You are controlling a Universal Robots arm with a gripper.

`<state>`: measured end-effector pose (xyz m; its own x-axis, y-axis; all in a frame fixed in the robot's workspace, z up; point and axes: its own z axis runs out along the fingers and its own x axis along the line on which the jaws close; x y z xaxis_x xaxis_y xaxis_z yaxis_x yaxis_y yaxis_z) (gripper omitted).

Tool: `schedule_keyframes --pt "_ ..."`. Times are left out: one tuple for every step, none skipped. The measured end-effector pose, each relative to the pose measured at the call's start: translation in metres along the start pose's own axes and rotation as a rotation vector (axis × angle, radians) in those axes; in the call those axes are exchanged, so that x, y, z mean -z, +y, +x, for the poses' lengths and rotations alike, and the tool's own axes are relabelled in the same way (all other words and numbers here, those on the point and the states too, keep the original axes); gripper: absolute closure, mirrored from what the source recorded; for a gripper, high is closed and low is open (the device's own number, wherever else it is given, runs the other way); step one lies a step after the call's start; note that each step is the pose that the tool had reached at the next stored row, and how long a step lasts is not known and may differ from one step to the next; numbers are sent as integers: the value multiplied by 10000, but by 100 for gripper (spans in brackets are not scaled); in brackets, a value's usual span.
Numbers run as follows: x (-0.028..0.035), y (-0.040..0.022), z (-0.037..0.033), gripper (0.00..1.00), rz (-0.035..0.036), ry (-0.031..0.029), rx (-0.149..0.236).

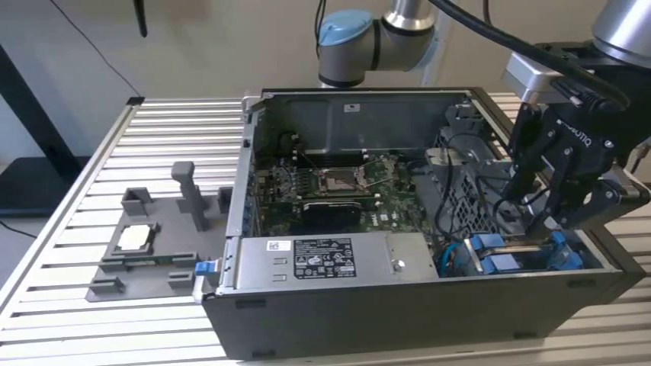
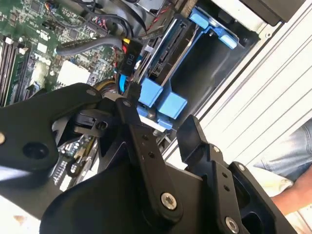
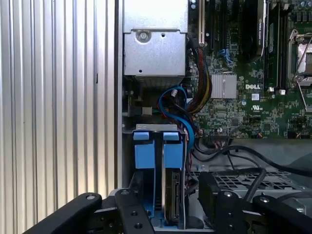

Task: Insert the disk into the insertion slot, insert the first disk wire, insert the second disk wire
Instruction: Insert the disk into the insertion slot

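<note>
The disk [image 1: 521, 248] is seen seated on edge in the insertion slot [image 3: 151, 128], at the lower right of the exterior view, with its blue carrier tabs [image 3: 145, 153] showing. The gripper [image 1: 539, 225] is poised close over it, with the fingers [image 2: 146, 146] part open and nothing held. The disk is judged stiff, fairly heavy and shock-sensitive, and is best taken by the carrier's rigid edges.
</note>
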<state>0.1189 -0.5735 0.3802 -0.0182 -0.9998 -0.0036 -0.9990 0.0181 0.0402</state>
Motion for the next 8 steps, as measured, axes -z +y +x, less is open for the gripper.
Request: schedule_keyframes --pt "4 0 0 42 0 4 0" --pt "11 0 0 42 0 7 0" --pt "23 1 -1 42 0 6 0" --pt "34 1 -2 42 0 5 0" --pt "49 2 -4 42 0 5 0" --pt "66 3 -7 42 0 5 0" --pt "86 4 -11 42 0 5 0" --pt "108 5 -13 42 0 4 0"
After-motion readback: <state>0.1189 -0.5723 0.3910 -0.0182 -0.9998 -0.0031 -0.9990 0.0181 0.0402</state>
